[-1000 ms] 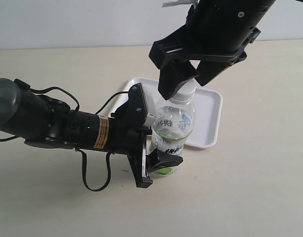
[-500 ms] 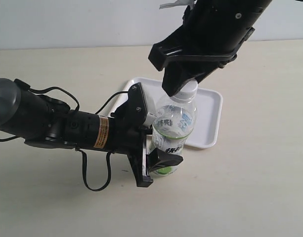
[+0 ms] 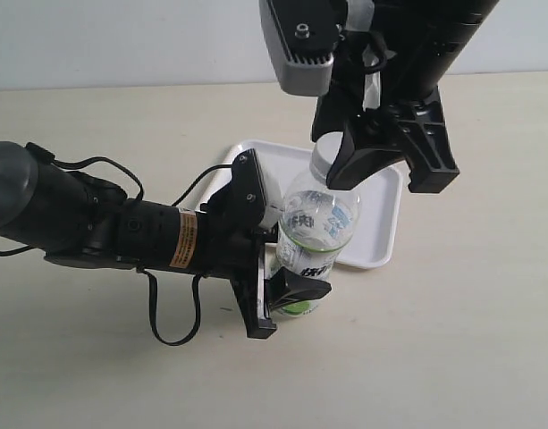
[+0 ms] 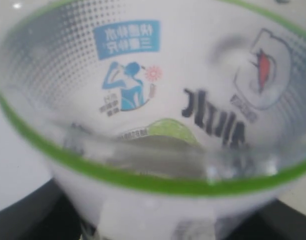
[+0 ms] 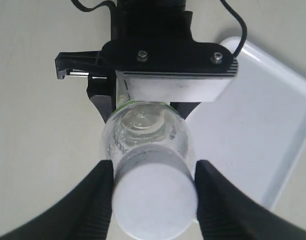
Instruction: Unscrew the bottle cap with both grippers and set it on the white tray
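Note:
The clear bottle (image 3: 315, 223) with its white-and-green label stands upright at the tray's near edge. My left gripper (image 3: 291, 268) is shut on its lower body from the left; the label fills the left wrist view (image 4: 157, 100), with the black fingers (image 4: 23, 215) showing only at the corners. The white bottle cap (image 3: 322, 159) sits on the neck. My right gripper (image 3: 336, 163) comes down from above, and in its wrist view the black jaws press both sides of the cap (image 5: 153, 197). The white tray (image 3: 381, 214) lies behind and right of the bottle.
The beige tabletop (image 3: 452, 340) stretches around the bottle and tray. A loose black cable (image 3: 166, 335) hangs from my left arm onto the table. In the right wrist view the tray (image 5: 257, 125) lies beside the bottle (image 5: 143, 130), and the left gripper's body (image 5: 162, 55) lies beyond the bottle.
My right gripper has turned about the bottle's neck, so its grey camera block now shows, and the cap has shifted slightly left. The left arm and bottle base have stayed put.

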Controlling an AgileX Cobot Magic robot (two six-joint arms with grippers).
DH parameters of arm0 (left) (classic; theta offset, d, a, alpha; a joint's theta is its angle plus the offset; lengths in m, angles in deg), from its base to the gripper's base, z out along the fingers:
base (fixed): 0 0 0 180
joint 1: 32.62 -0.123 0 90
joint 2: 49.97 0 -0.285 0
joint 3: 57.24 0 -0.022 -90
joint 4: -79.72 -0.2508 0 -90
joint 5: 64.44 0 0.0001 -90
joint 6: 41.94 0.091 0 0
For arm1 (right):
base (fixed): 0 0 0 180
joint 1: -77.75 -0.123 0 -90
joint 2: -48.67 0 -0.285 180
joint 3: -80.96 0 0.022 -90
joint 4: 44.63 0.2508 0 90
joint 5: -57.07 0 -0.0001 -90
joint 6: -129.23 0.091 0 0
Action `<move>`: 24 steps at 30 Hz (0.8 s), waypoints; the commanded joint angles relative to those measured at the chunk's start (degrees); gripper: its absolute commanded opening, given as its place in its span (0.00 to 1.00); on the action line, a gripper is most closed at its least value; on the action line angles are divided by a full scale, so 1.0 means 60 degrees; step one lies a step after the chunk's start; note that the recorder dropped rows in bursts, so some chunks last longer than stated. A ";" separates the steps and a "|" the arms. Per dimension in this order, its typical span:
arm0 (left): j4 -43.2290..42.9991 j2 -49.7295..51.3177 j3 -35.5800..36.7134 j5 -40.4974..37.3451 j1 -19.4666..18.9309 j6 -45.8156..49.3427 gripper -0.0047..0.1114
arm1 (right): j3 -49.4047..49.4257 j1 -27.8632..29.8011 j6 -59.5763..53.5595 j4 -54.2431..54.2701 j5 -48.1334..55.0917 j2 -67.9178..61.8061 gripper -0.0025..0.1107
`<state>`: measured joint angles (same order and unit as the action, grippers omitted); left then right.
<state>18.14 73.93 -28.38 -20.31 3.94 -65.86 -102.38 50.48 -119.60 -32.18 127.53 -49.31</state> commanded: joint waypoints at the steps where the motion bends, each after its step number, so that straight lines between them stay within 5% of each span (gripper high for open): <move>1: 0.0090 -0.0147 0.0004 0.0287 0.0023 -0.0056 0.04 | 0.0022 -0.0015 0.0108 -0.0029 -0.0083 -0.0083 0.08; 3: 0.0090 -0.0147 0.0004 0.0287 0.0023 -0.0056 0.04 | 0.0022 -0.0015 0.0568 0.0133 -0.0083 -0.0083 0.23; 5: 0.0090 -0.0147 0.0004 0.0287 0.0023 -0.0056 0.04 | 0.0022 -0.0015 0.0858 0.0390 -0.0123 -0.0083 0.50; 7: 0.0090 -0.0147 0.0004 0.0287 0.0023 -0.0056 0.04 | 0.0022 -0.0015 0.1424 0.0688 -0.0346 -0.0083 0.61; 15: 0.0090 -0.0147 0.0004 0.0287 0.0023 -0.0056 0.04 | 0.0022 -0.0015 0.3656 0.0984 -0.0630 0.0324 0.62; 24: 0.0090 -0.0147 0.0004 0.0287 0.0023 -0.0056 0.04 | 0.0022 -0.0015 0.9948 0.0493 -0.0775 0.0790 0.62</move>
<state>17.92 73.93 -28.38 -20.10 3.94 -65.99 -102.38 50.48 -71.13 -27.89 123.43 -45.09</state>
